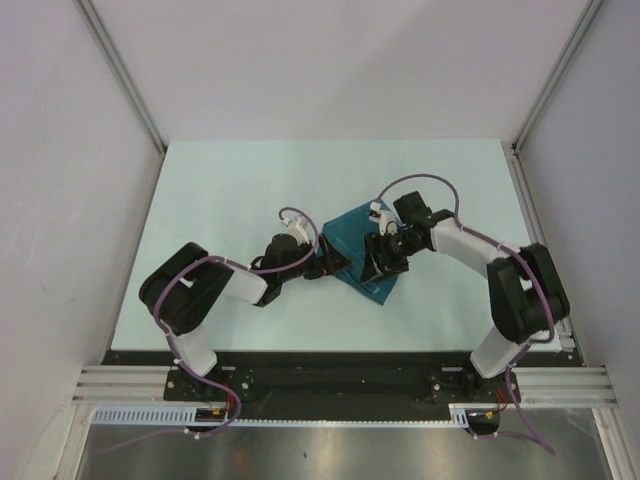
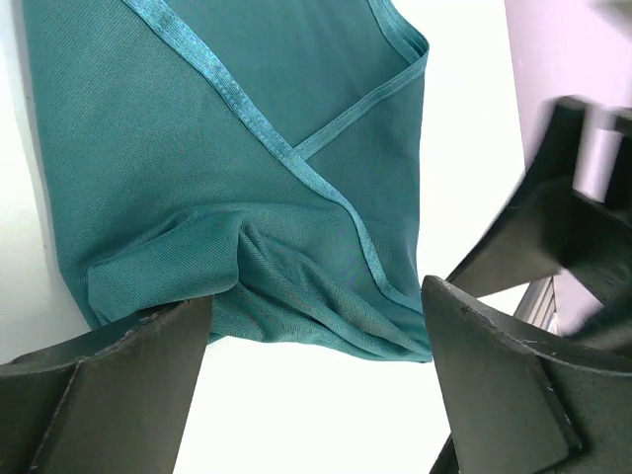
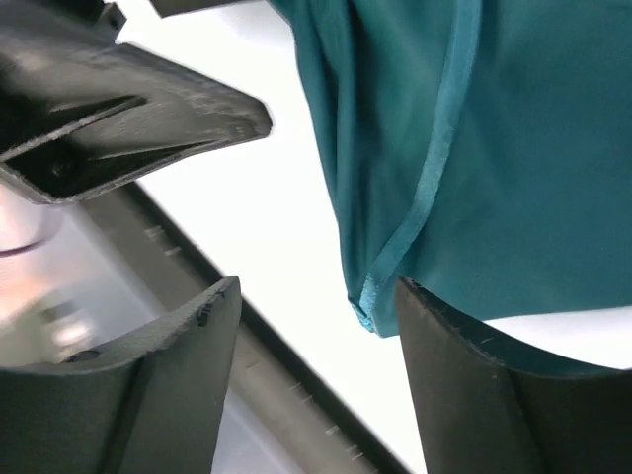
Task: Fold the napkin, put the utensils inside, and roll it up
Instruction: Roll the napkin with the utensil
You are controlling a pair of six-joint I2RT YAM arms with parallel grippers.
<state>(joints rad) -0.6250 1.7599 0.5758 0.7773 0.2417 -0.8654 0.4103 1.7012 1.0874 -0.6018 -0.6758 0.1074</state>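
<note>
Left end effector (image 2: 316, 296) is spread wide and straddles a bunched edge of the napkin (image 2: 197, 148), pinching nothing. Right end effector (image 3: 316, 286) is also spread; a hemmed corner of the cloth sits between its fingers, close to one, not clamped. Napkin lies folded with layers overlapping, about mid-counter (image 1: 250, 180), slightly toward the near edge, between both arms. Judged thin, light, limp, a bit slick, so layers will likely slide and wrinkle. Best pinch is at the stitched hem or a corner, through all layers. No containers seen; utensils not in view.
</note>
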